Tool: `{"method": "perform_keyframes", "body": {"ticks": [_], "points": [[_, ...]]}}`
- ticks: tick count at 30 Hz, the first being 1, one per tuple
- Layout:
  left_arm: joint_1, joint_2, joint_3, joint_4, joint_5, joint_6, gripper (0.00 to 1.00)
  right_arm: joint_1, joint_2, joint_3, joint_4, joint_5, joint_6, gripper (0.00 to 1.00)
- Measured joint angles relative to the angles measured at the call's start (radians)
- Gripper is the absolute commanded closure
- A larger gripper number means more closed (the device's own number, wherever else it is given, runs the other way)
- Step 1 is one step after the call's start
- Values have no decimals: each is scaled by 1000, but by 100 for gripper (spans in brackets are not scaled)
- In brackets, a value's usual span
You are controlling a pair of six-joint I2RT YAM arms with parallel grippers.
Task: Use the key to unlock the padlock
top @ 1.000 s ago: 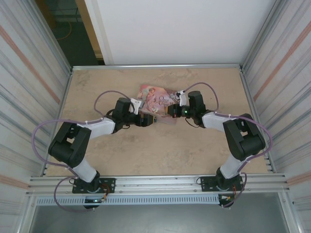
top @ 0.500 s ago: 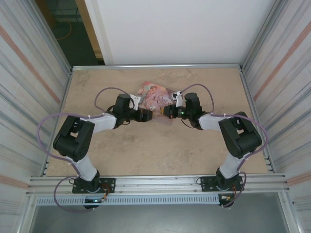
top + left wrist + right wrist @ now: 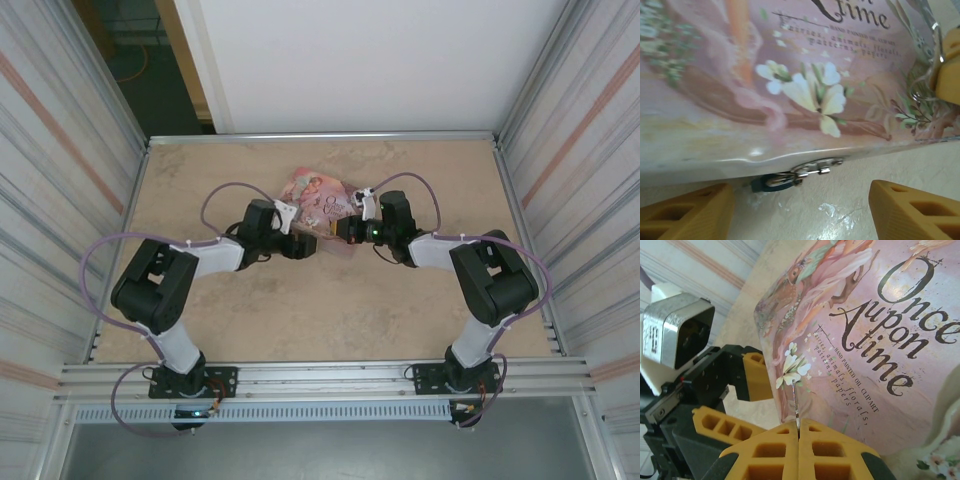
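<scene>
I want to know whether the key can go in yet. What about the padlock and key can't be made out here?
Left wrist view: padlock blurred, mostly tucked under the tin rim; keyhole unseen.
Right wrist view: key shows only a thin shaft; the rest sits inside the right gripper, jaws shut.
Top view: padlock and key too small to pick out.

The tin (image 3: 316,196) lay on the table (image 3: 300,310), far of centre. The left gripper (image 3: 310,246) sat at the tin's near left side. The right gripper (image 3: 343,230) sat at its near right side, close to the left one. The padlock (image 3: 771,182) sat low on the tin's side under the lid's rim, facing the gap between the left gripper's fingers and touching neither. The key (image 3: 795,405) stuck out from between the right gripper's fingers, over the lid.
</scene>
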Motion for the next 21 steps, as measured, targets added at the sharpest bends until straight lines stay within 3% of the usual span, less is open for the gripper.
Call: {"method": "perform_keyframes", "body": {"ticks": [21], "points": [[-25,96,55,-21,-79,33,48,14,3,23,-38,24,-3,100]]}}
